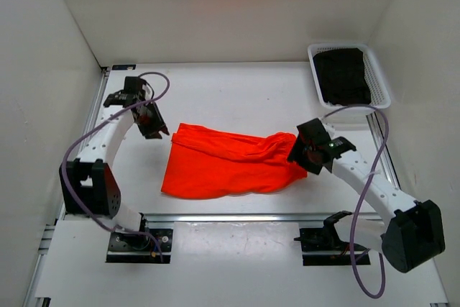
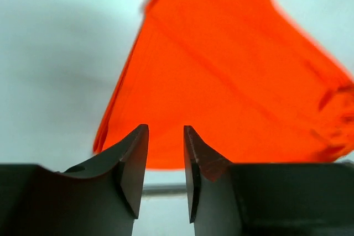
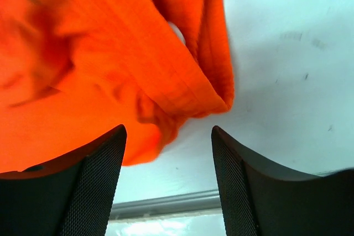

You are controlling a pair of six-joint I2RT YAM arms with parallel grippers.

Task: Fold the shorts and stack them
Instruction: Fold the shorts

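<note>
The orange-red shorts (image 1: 226, 163) lie folded and flat in the middle of the white table, with the bunched waistband end toward the right. My left gripper (image 1: 154, 129) hovers just off their far-left corner. In the left wrist view it (image 2: 166, 131) is open by a narrow gap with nothing between its fingers, and the shorts (image 2: 232, 75) spread out beyond it. My right gripper (image 1: 300, 154) sits at the shorts' right end. In the right wrist view it (image 3: 168, 131) stands wide open and empty, with the shorts' waistband edge (image 3: 83, 70) just past its tips and a bit of white drawstring (image 3: 177, 31) showing.
A white mesh basket (image 1: 379, 77) at the back right holds dark folded clothing (image 1: 342, 75). A metal rail (image 1: 266, 216) runs along the table's near edge. White walls enclose the left, back and right sides.
</note>
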